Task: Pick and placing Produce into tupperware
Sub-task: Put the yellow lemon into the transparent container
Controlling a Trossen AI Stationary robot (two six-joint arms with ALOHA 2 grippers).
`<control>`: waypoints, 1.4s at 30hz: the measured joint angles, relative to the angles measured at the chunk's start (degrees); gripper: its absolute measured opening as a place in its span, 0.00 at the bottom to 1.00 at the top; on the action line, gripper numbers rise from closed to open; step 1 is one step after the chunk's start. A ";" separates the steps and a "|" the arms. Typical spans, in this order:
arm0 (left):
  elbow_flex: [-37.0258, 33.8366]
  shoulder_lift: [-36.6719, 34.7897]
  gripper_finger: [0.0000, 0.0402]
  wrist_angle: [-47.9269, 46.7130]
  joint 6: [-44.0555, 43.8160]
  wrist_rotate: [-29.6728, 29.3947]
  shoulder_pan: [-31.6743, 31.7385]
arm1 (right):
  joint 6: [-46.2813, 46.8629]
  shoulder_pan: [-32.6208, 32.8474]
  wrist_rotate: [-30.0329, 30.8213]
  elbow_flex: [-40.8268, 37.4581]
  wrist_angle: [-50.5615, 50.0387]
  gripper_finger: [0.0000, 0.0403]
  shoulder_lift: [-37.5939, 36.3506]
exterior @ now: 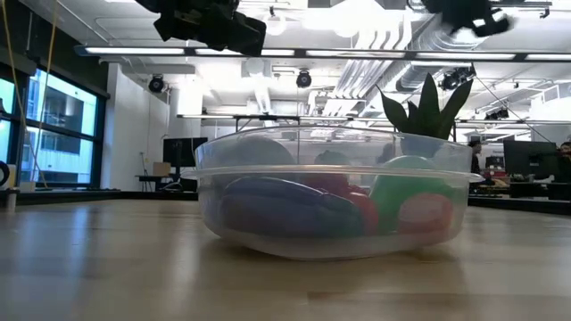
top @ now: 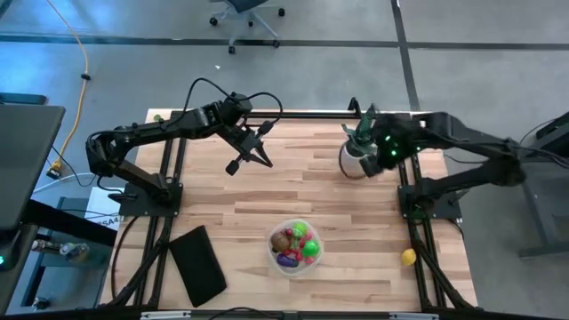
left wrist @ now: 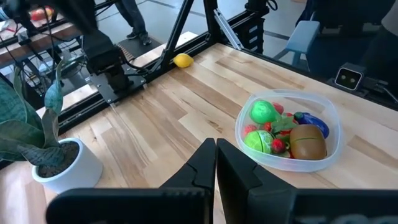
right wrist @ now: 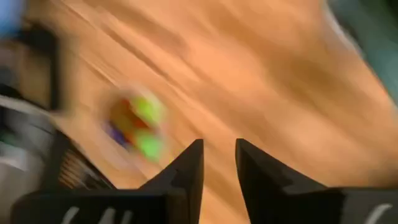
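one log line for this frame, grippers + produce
left gripper: shut, empty | right gripper: slightly open, empty | tupperware: holds produce | yellow piece: on table

**Wooden table and what sits on it**

The light wooden table (top: 267,191) carries a clear round tub (top: 295,246) near its front edge, a flat black rectangle (top: 197,264) to its left, and a potted plant (top: 357,153) at the back right

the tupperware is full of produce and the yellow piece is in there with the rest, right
Not quite. The tupperware does hold produce, but the yellow piece is not in it: the high view shows it lying apart, near the table's right edge by the right arm's frame.
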 joint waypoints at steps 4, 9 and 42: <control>0.00 0.00 0.01 -0.02 -0.01 0.01 0.00 | 6.17 6.32 -4.11 6.29 -15.81 0.24 6.23; 0.00 0.04 0.01 0.09 0.02 0.04 -0.02 | 19.58 17.37 -8.14 3.31 -16.86 0.25 8.54; 0.00 0.04 0.01 -0.02 1.68 1.90 -0.02 | 91.20 57.99 -22.66 -41.13 32.49 0.25 8.35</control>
